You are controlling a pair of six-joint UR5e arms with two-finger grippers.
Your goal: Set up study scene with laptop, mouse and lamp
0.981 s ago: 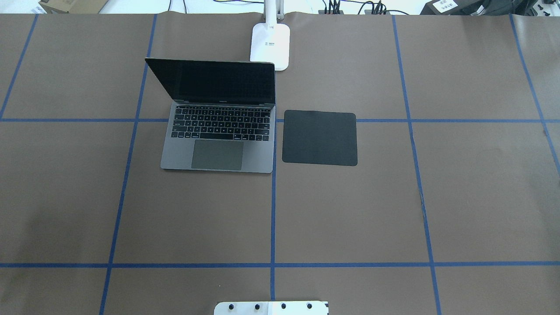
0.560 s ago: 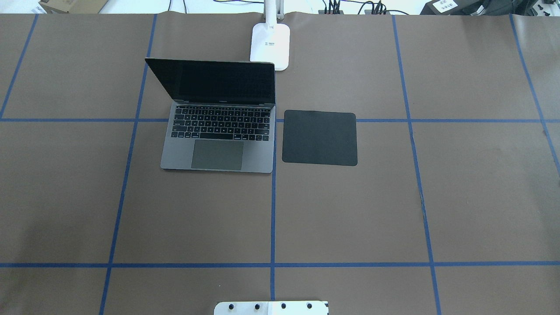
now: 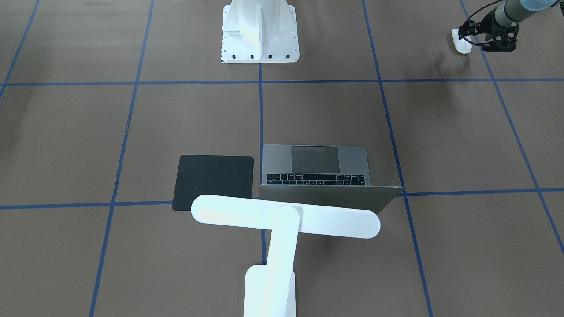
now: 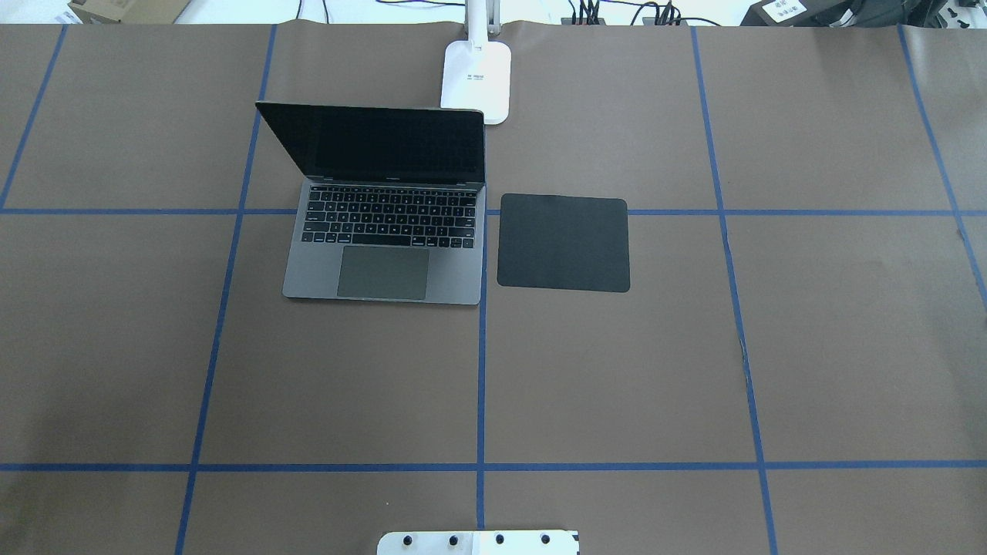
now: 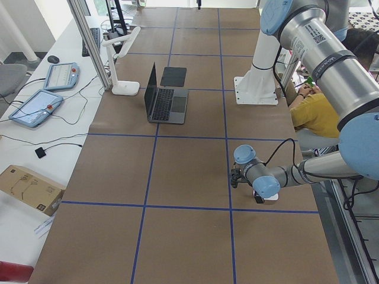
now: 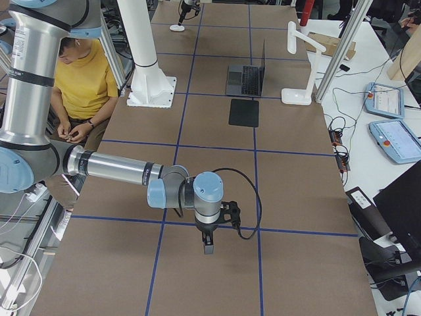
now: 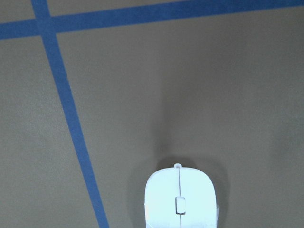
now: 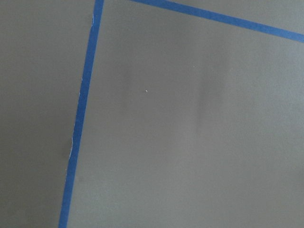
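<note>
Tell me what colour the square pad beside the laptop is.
The pad is plain black; the overhead view shows it best.

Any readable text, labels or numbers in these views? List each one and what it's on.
None of it can be read.
Print on the lamp base: too small.
Key legends on the laptop: too small.
Sticker on the left arm: blurred.
white label beyond the table's far edge: blurred.
Print on the cardboard box: too small.
</note>
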